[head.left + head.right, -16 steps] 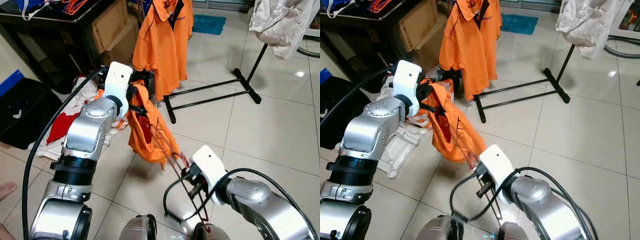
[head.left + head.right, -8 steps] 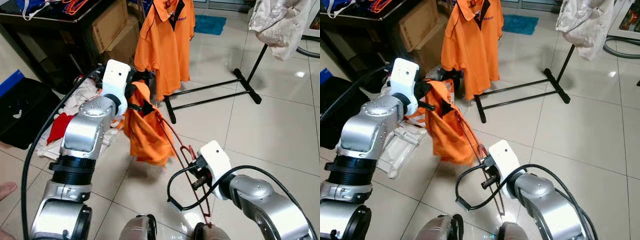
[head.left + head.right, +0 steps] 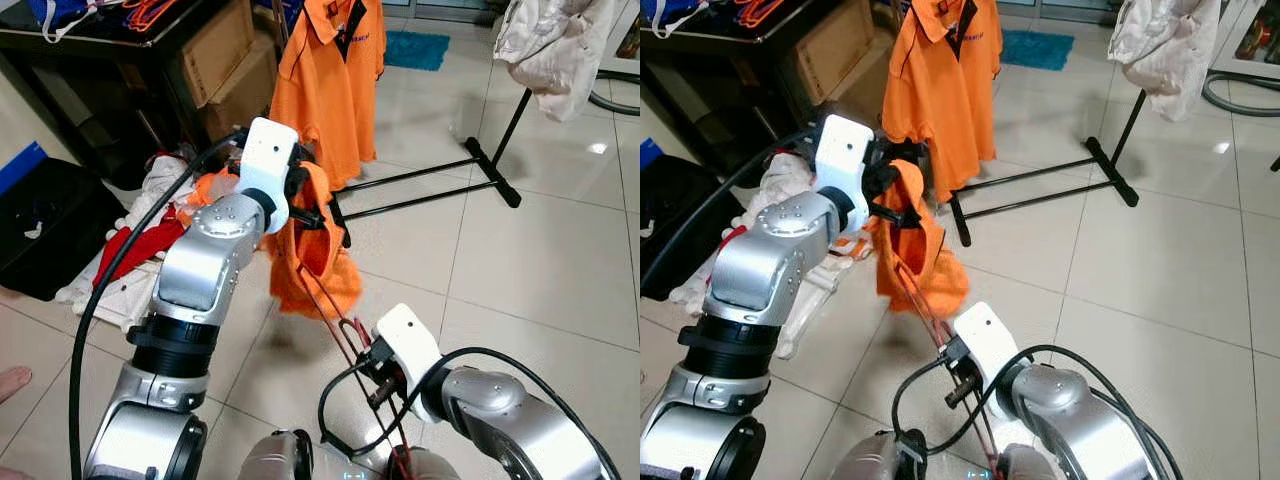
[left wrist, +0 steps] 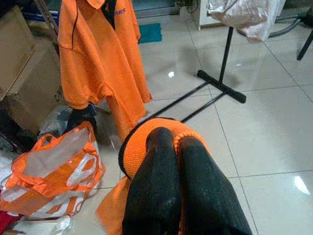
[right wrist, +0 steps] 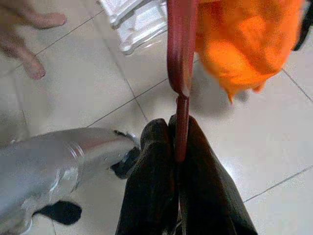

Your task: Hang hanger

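L gripper [image 3: 300, 205] clamped on orange shirt [image 3: 315, 255], holding collar up | R gripper [image 3: 372, 372] clamped on red hanger [image 5: 180, 73]; I'm feeding hanger into shirt, rack [image 3: 430, 190] far

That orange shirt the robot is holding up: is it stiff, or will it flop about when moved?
Probably floppy: the orange shirt sags in folds below the left end effector. It looks light. The red hanger in the right end effector seems stiff, keeping its shape.

Silver two-armed robot
Each arm [image 3: 200, 280] is brushed silver with black joint rings, a white wrist block, looping black cables; grippers [image 4: 178, 161] have long black fingers [image 5: 151, 196].
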{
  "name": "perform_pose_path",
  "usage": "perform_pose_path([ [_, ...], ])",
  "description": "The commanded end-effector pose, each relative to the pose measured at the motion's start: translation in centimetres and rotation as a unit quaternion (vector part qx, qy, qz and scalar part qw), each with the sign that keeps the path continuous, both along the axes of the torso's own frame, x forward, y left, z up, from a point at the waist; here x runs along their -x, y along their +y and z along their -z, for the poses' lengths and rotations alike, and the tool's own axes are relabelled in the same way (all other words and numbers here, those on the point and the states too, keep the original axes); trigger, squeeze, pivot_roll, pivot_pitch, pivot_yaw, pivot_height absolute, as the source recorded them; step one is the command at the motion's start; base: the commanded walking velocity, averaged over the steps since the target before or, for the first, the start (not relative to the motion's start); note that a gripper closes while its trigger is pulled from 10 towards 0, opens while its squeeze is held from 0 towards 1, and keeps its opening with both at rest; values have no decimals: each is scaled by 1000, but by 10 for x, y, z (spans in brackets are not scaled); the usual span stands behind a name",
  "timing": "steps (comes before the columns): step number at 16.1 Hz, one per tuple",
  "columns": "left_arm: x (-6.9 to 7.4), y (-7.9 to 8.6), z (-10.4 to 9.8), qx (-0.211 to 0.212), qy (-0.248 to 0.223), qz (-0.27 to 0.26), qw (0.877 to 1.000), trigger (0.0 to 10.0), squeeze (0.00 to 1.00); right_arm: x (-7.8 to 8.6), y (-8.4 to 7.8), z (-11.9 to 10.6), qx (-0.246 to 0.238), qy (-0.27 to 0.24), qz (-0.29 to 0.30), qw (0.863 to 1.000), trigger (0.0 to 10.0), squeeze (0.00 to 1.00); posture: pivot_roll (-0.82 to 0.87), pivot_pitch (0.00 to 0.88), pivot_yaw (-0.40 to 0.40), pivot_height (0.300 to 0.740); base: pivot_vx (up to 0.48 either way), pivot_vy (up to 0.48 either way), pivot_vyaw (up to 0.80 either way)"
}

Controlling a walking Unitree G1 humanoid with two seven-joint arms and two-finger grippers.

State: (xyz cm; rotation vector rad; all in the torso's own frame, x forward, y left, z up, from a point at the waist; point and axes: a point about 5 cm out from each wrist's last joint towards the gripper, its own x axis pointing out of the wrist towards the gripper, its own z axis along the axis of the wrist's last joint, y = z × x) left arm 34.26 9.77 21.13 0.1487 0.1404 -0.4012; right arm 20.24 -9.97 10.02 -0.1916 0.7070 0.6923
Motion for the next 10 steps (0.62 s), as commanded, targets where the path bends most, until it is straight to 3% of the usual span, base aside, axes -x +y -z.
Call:
perform_pose_path([
  [1,5,-1,-6,-24,-27,8,999,10000,0,-7,-2,-2,-9,-10,38,999,10000,0,45,167,115,740,0,0,0],
  [4,7,2,1,-90,-56,6,994,10000,0,-22,-6,-8,-60,-9,141,988,10000,0,44,166,113,740,0,0,0],
  [7,5,3,-4,-94,-78,-6,992,10000,0,-24,-8,-1,-124,45,225,965,10000,0,44,162,103,740,0,0,0],
  [9,4,5,-6,-95,-86,-14,992,10000,0,-21,-8,3,-139,68,243,958,10000,0,44,162,101,740,0,0,0],
  [10,0,11,-9,-100,-96,-28,990,10000,0,-15,-4,6,-168,103,256,947,10000,0,42,162,96,740,0,0,0],
])
